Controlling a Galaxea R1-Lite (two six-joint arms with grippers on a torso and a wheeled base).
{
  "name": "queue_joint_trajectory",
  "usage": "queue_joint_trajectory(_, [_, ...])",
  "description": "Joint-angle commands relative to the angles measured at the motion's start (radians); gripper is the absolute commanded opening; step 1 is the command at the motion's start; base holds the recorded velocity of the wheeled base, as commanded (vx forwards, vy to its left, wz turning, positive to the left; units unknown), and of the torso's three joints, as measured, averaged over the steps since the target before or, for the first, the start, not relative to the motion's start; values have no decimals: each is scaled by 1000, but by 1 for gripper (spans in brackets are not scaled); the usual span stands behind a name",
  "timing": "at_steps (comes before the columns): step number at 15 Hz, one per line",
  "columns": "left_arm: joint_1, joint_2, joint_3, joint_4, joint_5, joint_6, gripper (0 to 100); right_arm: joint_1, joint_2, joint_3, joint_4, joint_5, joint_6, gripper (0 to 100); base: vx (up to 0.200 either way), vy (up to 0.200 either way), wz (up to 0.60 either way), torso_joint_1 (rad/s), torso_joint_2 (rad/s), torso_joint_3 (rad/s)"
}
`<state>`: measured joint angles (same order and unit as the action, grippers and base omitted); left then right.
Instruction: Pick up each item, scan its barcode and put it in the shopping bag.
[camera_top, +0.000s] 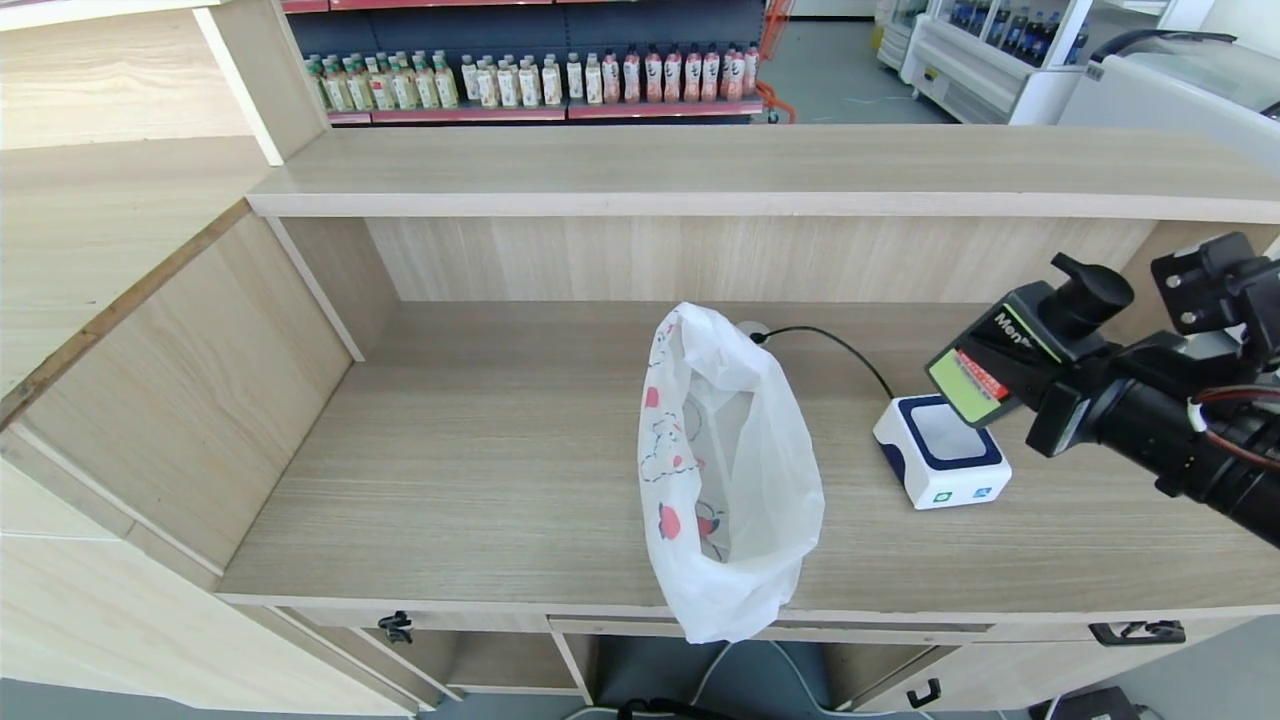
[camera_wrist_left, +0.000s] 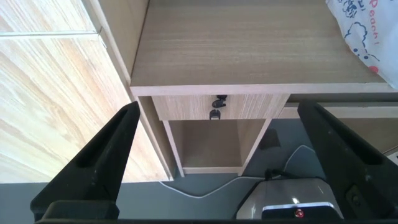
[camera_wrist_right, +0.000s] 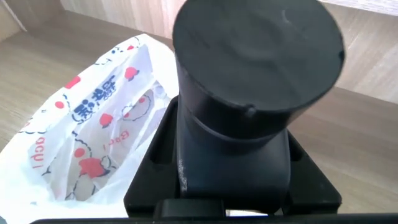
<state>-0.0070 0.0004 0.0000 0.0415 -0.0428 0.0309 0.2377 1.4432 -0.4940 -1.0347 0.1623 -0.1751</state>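
Right claw (camera_top: 1065, 395) clamped on a black bottle (camera_top: 1005, 360); left claw (camera_wrist_left: 217, 158) spread wide.
The right arm reached out roughly level, the bottle jutting ahead of its claw; the left fingers (camera_wrist_left: 93, 168) stood well apart.

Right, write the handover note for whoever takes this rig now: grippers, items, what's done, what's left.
Right gripper: shut on the black bottle with the green label, held tilted in the air close to the white, blue-framed barcode scanner.
Left gripper: open, holding nothing, low in front of the wooden counter.
White plastic shopping bag with red prints: stands open on the counter, left of the scanner; no item seen inside.
Done: bottle picked up. Whether it has been scanned cannot be told.
Left: scan if needed, then put the bottle in the bag.
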Motion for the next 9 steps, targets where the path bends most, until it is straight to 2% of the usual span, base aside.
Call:
queue_joint_trajectory(1, [-1, 0, 0, 0, 0, 0, 100, 37, 80, 51, -70, 6, 13, 0, 0, 0, 0, 0, 0, 0])
queue_joint_trajectory(3, [1, 0, 0, 0, 0, 0, 100, 61, 171, 114, -217, 22, 14, 0, 0, 0, 0, 0, 0, 0])
queue_joint_trajectory(4, [-1, 0, 0, 0, 0, 0, 100, 63, 275, 152, -361, 54, 16, 0, 0, 0, 0, 0, 0, 0])
queue_joint_trajectory(6, [-1, 0, 0, 0, 0, 0, 100, 61, 433, 163, -536, 88, 28, 0, 0, 0, 0, 0, 0, 0])
queue_joint_trajectory(9, [1, 0, 0, 0, 0, 0, 100, 71, 477, 152, -536, 164, 63, 0, 0, 0, 0, 0, 0, 0])
